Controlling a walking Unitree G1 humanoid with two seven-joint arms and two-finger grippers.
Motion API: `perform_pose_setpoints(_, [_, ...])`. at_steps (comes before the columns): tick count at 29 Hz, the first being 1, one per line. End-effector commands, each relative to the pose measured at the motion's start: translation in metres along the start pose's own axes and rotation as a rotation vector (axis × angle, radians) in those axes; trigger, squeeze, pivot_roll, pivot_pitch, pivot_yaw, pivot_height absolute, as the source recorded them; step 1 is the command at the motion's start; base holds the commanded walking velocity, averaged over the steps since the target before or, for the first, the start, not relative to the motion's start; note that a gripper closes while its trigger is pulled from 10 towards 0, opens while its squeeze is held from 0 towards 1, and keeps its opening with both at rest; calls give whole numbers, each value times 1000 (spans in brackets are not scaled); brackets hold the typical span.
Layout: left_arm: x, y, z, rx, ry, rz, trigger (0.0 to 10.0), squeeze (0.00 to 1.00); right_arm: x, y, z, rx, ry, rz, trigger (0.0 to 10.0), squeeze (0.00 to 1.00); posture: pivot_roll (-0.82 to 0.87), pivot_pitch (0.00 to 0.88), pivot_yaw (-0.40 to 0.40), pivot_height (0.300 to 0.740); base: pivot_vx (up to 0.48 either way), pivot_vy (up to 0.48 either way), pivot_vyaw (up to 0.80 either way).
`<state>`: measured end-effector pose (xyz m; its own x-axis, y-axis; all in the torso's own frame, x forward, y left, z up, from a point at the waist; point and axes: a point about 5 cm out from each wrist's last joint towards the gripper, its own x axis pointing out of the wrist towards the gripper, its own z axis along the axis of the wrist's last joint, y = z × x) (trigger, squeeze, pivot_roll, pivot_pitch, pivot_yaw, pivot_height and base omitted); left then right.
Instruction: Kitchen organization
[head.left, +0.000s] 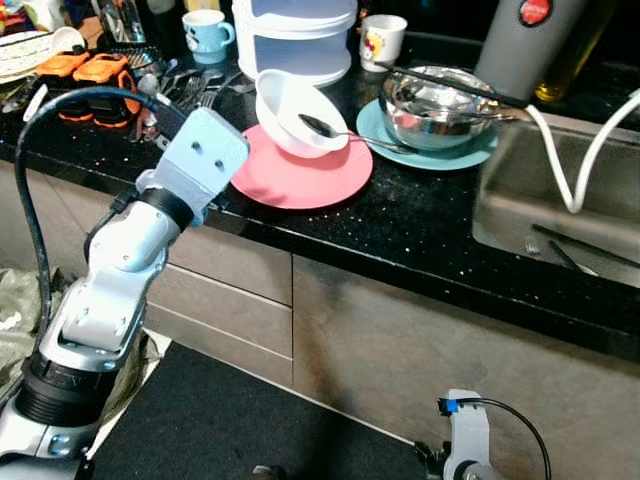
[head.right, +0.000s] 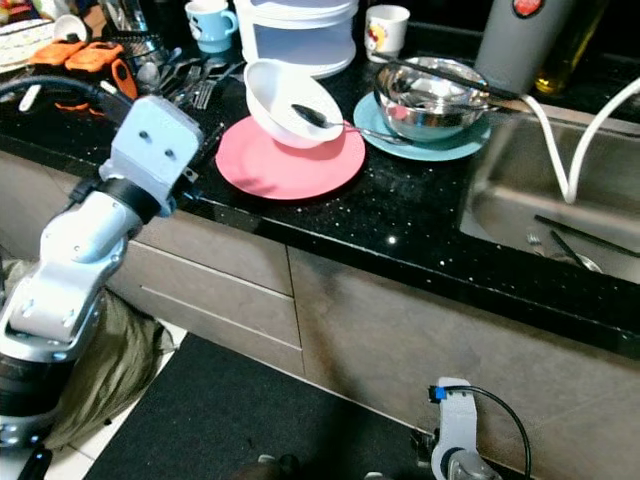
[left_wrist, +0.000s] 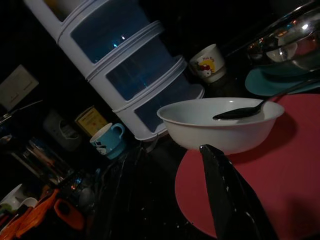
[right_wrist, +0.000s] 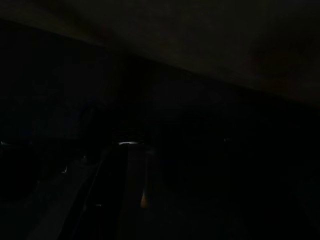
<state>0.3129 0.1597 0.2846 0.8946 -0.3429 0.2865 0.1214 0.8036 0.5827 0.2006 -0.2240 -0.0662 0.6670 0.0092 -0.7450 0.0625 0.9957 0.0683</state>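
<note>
1. The left gripper (left_wrist: 235, 210) hovers at the pink plate's (head.left: 300, 175) near edge; whether its fingers are spread cannot be told.
2. The white bowl (head.left: 296, 112), holding a spoon (head.left: 335, 130), sits tilted on that plate.

A black speckled stone countertop (head.left: 400, 225) runs across the room, its flecks catching the light. Well off to the right of the raised gripper, a steel sink (head.left: 560, 215) is sunk into the counter, its basin dull grey. Below the gripper, grey-beige cabinet fronts (head.left: 400, 340) face the room, with three drawer fronts (head.left: 230, 300) stacked directly under it and plain panels further right. The floor beneath is covered by a dark mat (head.left: 240, 425), and a strip of pale floor (head.right: 95, 450) shows at its left edge. Light falls bright on the counter, and the cabinet fronts below the counter are lit too.
</note>
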Motion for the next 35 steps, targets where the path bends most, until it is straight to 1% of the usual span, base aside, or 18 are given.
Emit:
perform_pose_setpoints(1, [1,2,-1,-12,8,4,10000,0,-2,-2,-9,10,30,-4,10000,0,41,127,1,740,0,-472,0])
perform_pose_setpoints(6, [2,7,-5,-17,17,42,10000,0,-3,-2,-10,6,34,-2,10000,0,37,116,0,740,0,-94,0])
perform_pose_setpoints(12, [2,17,-8,9,31,65,10000,0,-3,-2,-10,6,34,-1,10000,0,38,117,-1,740,0,0,0])
perform_pose_setpoints(16, [3,35,-11,67,64,104,10000,0,-3,-3,-10,4,34,-2,10000,0,38,117,-2,740,0,0,0])
perform_pose_setpoints(17, [3,42,-13,94,81,115,10000,0,-3,-3,-10,4,34,-2,10000,0,36,121,0,740,0,0,0])
perform_pose_setpoints(18, [3,42,-13,94,81,115,10000,0,-3,-3,-10,4,34,-2,10000,0,36,121,0,740,0,0,0])
perform_pose_setpoints(20, [3,57,-18,140,126,141,10000,0,-3,-3,-11,4,33,-3,10000,0,36,122,2,740,0,0,0])
perform_pose_setpoints(21, [3,57,-18,140,126,141,10000,0,-3,-3,-11,4,33,-3,10000,0,36,122,2,740,0,0,0])
perform_pose_setpoints(24, [2,81,-27,215,197,203,10000,0,-3,-3,-11,4,34,-3,10000,0,37,126,2,740,0,0,0])
perform_pose_setpoints(25, [2,81,-27,215,197,203,10000,0,-3,-3,-11,4,34,-3,10000,0,37,126,2,740,0,0,0])
perform_pose_setpoints(26, [3,92,-33,254,225,241,10000,0,-3,-3,-11,2,34,-4,10000,0,31,135,0,740,0,0,0])
perform_pose_setpoints(29, [5,96,-33,239,214,265,10000,0,-3,-4,-12,1,33,-5,10000,0,29,139,-3,740,0,0,0])
perform_pose_setpoints(30, [8,98,-32,198,195,279,10000,169,-4,-4,-12,1,32,-6,10000,0,29,143,-5,740,0,0,0])
perform_pose_setpoints(31, [10,99,-32,132,179,298,10000,1000,-4,-4,-12,0,32,-7,10000,0,30,146,-8,740,0,0,0])
perform_pose_setpoints(32, [15,99,-31,47,146,313,10000,1000,-4,-5,-12,-2,33,-8,10000,0,30,151,-13,740,0,0,0])
perform_pose_setpoints(33, [18,100,-29,-17,120,330,10000,1000,-4,-6,-12,-4,34,-8,10000,0,29,155,-15,740,0,0,0])
perform_pose_setpoints(34, [20,101,-28,-51,104,339,10000,1000,-4,-6,-12,-5,34,-8,10000,0,29,156,-16,740,0,0,0])
perform_pose_setpoints(35, [24,102,-25,-106,79,349,10000,1000,-5,-7,-13,-7,35,-8,10000,0,26,159,-18,740,0,0,0])
